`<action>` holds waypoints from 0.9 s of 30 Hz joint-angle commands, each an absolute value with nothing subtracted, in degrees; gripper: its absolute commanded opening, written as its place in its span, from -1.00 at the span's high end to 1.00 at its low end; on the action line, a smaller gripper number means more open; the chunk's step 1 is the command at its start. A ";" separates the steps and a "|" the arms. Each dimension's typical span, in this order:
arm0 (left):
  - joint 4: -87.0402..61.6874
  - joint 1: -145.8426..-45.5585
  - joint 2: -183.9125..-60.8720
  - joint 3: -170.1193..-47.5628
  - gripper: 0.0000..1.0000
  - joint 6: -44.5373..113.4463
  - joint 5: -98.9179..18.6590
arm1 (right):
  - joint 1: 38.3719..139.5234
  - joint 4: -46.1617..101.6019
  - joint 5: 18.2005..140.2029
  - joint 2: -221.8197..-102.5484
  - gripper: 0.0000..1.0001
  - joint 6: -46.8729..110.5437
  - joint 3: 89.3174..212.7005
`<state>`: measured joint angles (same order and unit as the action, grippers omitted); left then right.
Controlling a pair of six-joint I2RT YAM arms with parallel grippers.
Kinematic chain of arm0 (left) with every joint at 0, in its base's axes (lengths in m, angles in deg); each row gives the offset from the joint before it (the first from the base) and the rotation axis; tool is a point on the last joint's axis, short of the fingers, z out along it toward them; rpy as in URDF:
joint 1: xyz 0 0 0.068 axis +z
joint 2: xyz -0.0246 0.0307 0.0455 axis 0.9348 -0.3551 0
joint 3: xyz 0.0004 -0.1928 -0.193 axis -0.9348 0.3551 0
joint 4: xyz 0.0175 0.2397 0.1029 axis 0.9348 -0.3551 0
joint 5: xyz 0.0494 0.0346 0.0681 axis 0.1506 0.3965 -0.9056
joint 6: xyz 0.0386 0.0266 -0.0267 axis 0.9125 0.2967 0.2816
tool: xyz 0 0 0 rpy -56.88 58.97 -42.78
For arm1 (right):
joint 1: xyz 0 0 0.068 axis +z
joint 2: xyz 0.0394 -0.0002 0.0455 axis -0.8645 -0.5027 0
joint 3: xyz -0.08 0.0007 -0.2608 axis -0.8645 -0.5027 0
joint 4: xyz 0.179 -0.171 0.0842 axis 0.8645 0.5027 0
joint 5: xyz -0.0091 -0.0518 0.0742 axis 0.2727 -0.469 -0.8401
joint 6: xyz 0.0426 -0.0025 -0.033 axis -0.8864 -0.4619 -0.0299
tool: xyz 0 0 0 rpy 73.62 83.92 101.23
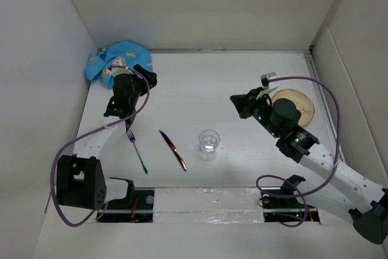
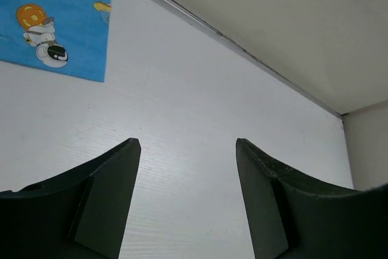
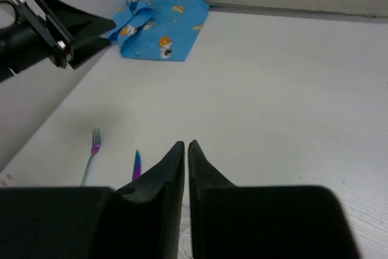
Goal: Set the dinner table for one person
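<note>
On the white dinner table (image 1: 200,83) lie an iridescent fork (image 1: 137,150) and an iridescent knife (image 1: 173,149), with a clear glass (image 1: 208,142) to their right. A round wooden plate (image 1: 297,106) lies at the right, partly under the right arm. My left gripper (image 1: 145,76) is open and empty, above the table next to the blue cartoon-print cloth (image 1: 116,60); its wrist view (image 2: 188,144) shows bare table between the fingers. My right gripper (image 1: 237,105) is shut and empty, raised left of the plate. The right wrist view shows the fork (image 3: 91,153), the knife tip (image 3: 136,163) and the cloth (image 3: 163,22).
Upright white panels (image 1: 200,4) close in the table at the back and both sides. A clear taped strip (image 1: 206,201) runs along the near edge between the arm bases. The left arm (image 3: 42,34) shows in the right wrist view.
</note>
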<state>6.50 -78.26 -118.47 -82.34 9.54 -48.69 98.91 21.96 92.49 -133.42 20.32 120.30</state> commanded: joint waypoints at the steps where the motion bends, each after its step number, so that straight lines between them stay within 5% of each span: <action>1: 8.26 -78.69 -119.57 -86.93 -0.23 13.07 -51.73 | 99.28 15.27 95.63 -131.55 0.97 19.40 117.66; 4: 3.01 -80.01 -125.45 -93.52 0.26 16.75 -55.23 | 98.76 14.20 95.02 -132.51 1.00 18.96 116.95; 5: -1.81 -80.53 -132.26 -101.02 0.99 17.90 -58.12 | 98.76 12.20 94.67 -133.22 1.00 18.79 116.16; 6: -4.12 -80.54 -132.33 -101.09 1.00 18.61 -58.15 | 98.76 12.18 94.66 -133.22 1.00 18.79 116.16; 10: -10.98 -80.54 -142.33 -109.61 1.00 21.68 -61.66 | 98.76 12.53 95.01 -134.80 1.00 18.70 115.89; 11: -12.13 -80.54 -146.52 -113.01 0.85 22.30 -63.05 | 98.76 12.80 95.28 -134.80 1.00 18.70 115.98; 12: -16.15 -81.06 -152.74 -118.10 0.45 23.78 -63.76 | 98.23 13.23 95.98 -134.80 0.77 18.61 115.89; 13: -16.19 -81.07 -152.81 -118.15 0.45 23.80 -63.77 | 98.23 13.24 95.98 -134.80 0.77 18.61 115.89; 15: -19.86 -81.07 -156.83 -121.29 0.23 24.94 -64.21 | 97.71 13.06 96.68 -134.80 0.28 18.70 115.63; 18: -23.65 -81.07 -163.34 -126.40 0.10 26.17 -65.87 | 97.70 12.80 95.72 -135.33 -0.04 18.96 115.54; 21: -25.58 -81.07 -167.82 -129.39 -0.08 27.31 -69.12 | 97.70 12.80 94.41 -135.68 -0.14 19.22 115.63; 27: -29.81 -80.45 -174.86 -138.18 -0.11 29.68 -72.64 | 97.70 12.19 91.59 -137.44 -0.14 19.40 116.07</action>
<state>-26.29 -80.73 -174.69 -133.88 27.01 -69.34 98.02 15.97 93.04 -137.02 18.75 115.69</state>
